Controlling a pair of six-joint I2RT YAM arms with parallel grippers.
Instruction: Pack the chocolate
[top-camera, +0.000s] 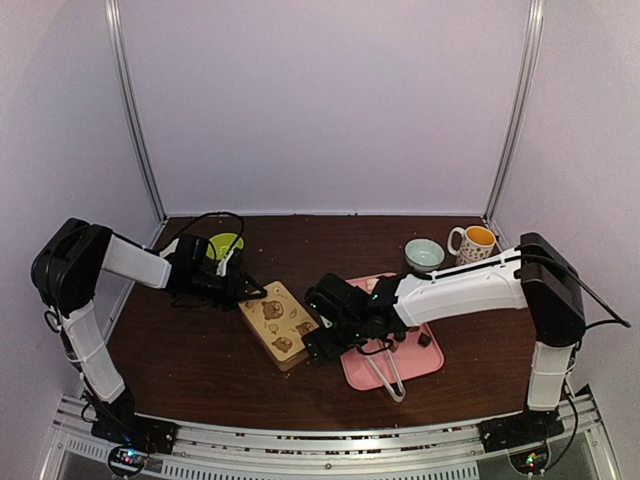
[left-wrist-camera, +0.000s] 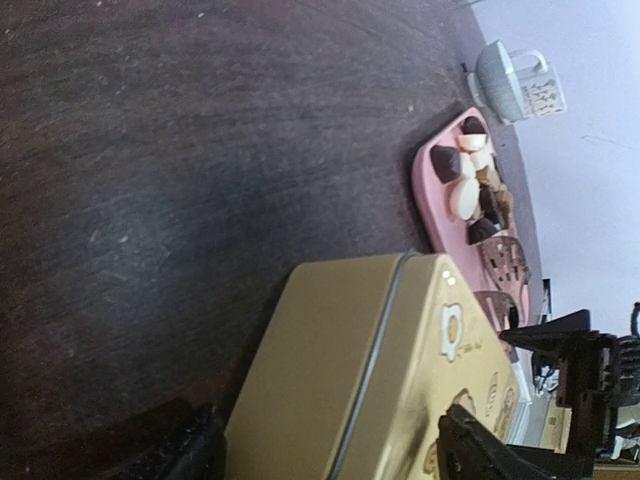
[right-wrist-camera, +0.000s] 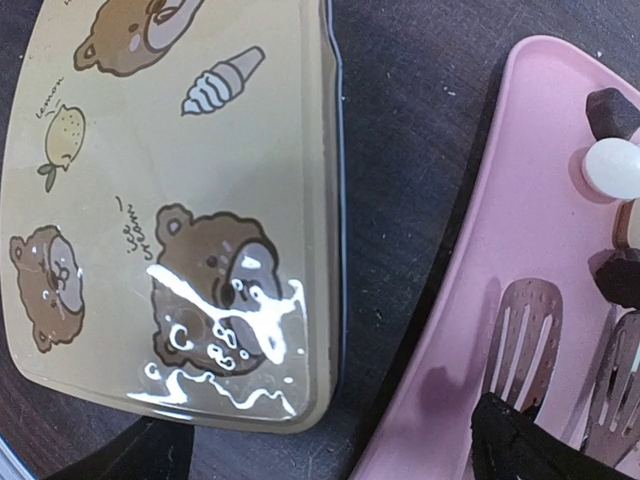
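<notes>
The chocolate (left-wrist-camera: 470, 185) lies as several small dark, caramel and cream pieces on a pink tray (right-wrist-camera: 520, 200), at the tray's far end in the right wrist view (right-wrist-camera: 610, 165). A few pieces show from above. A tan box with bear pictures (top-camera: 280, 322) lies closed on the table beside the tray. My left gripper (left-wrist-camera: 330, 450) is open, with one finger close on each side of the box's end (left-wrist-camera: 340, 370). My right gripper (right-wrist-camera: 330, 450) is open above the gap between the box (right-wrist-camera: 190, 200) and the tray, holding nothing.
Clear tongs (right-wrist-camera: 530, 330) lie on the tray's near part and stick out over its front edge (top-camera: 388, 375). A white mug (top-camera: 472, 242), a pale bowl (top-camera: 424, 254) and a green object (top-camera: 225, 243) stand at the back. The table (left-wrist-camera: 200, 150) is dark wood.
</notes>
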